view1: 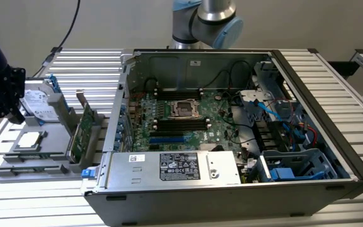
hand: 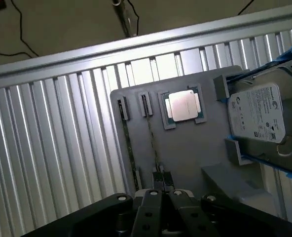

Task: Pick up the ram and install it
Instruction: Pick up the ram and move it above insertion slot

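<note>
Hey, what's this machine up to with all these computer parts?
A robot arm's gripper is closed above the end of a ram stick standing on edge in a gray parts tray, beside a second stick, a processor chip and a hard drive. It is not yet lifted out. The open computer case sits alongside.

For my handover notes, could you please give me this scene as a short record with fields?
gripper: shut, hovering over the grey tray
nearest thing: the near end of the ram, standing on edge in its tray slot
contact with it: none
also on tray: second stick, processor, hard drive
computer case: open, motherboard exposed
</note>
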Controlling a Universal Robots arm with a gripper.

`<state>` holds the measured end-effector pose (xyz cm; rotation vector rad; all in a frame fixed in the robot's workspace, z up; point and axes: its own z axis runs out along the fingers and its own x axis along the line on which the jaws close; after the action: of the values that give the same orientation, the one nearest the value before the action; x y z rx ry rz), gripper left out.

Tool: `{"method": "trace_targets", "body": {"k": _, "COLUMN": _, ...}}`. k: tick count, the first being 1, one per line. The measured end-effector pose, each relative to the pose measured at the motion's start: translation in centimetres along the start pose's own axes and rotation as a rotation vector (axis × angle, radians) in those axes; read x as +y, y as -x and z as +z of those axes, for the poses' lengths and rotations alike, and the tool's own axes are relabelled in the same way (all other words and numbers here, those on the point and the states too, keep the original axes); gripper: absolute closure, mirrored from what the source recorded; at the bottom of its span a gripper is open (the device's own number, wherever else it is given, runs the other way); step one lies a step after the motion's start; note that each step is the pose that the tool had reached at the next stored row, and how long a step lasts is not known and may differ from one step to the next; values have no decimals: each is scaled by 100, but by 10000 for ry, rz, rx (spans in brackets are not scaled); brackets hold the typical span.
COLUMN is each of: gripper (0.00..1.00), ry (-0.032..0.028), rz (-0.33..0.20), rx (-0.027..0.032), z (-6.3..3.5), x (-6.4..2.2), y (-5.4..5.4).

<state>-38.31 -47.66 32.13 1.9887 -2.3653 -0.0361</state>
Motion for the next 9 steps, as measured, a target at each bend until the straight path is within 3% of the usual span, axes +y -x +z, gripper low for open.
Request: {"method": "trace_targets", "body": {"k": 9, "gripper": 89, "ry": -39, "rz": -1637, "rx": 83, "z": 39, "x": -2, "y": 1}}
